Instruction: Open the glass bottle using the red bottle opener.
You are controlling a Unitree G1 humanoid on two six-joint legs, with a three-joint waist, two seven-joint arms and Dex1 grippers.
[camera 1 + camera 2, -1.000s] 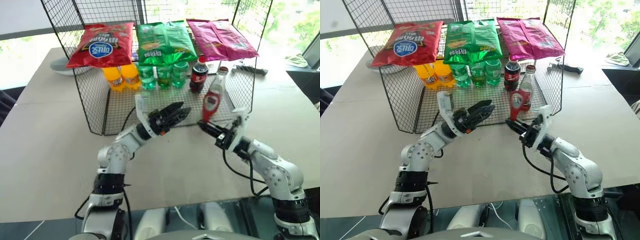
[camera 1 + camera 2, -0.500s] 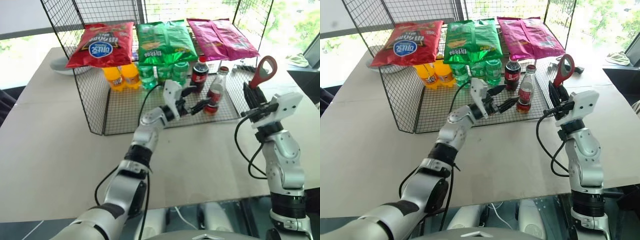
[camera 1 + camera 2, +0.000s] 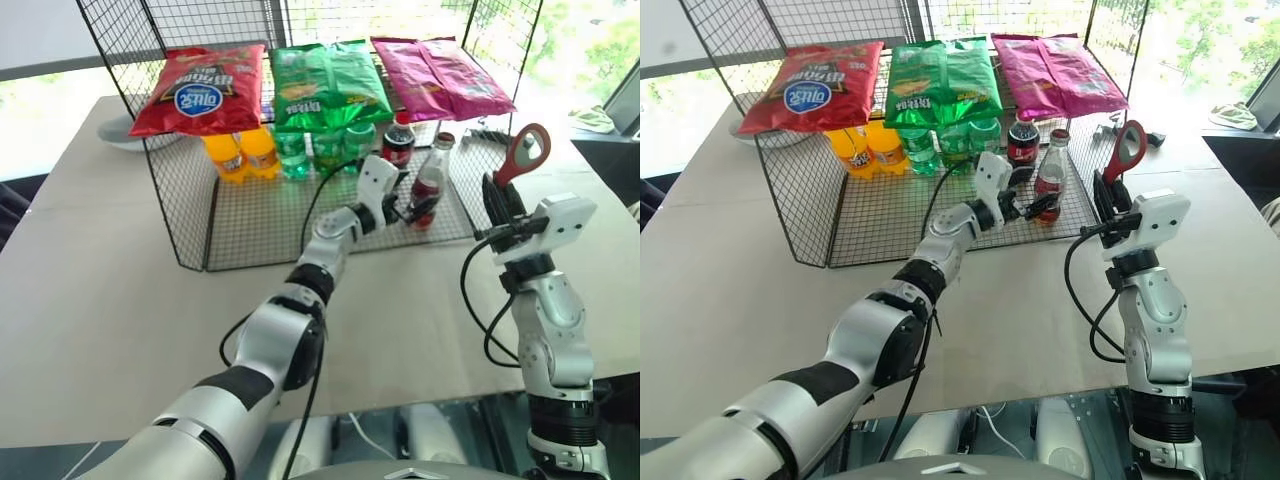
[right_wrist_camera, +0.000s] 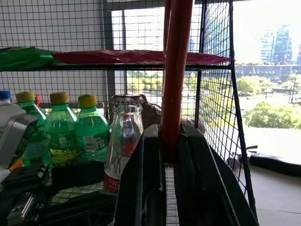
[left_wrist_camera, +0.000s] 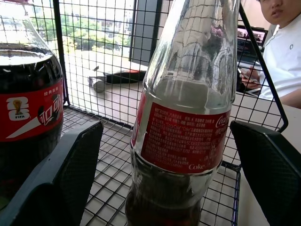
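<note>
**Bracketing the bottle, opener held aloft**

Spreading across both eye views is a pale beige tabletop (image 3: 90, 300), and on its far half stands a black wire-mesh rack (image 3: 190, 215) with three snack bags on its upper shelf — red (image 3: 200, 88), green (image 3: 328, 82) and magenta (image 3: 440, 75).

On the rack's lower floor, near the right front corner, stands the small clear glass bottle of dark cola with a red label (image 3: 429, 183), upright and capped. Just beside it, towards the back, is a stouter dark cola bottle with a red screw cap (image 3: 397, 145).

The left gripper (image 3: 408, 212) has its black fingers (image 5: 70, 165) spread wide on either side of the bottle's lower body, not touching it.

The right gripper (image 3: 497, 205) — clear of the rack's right edge, over bare table — clamps the handle of the flat red bottle opener with an oval ring head (image 3: 523, 153), ring upward, apart from the bottle.
</note>
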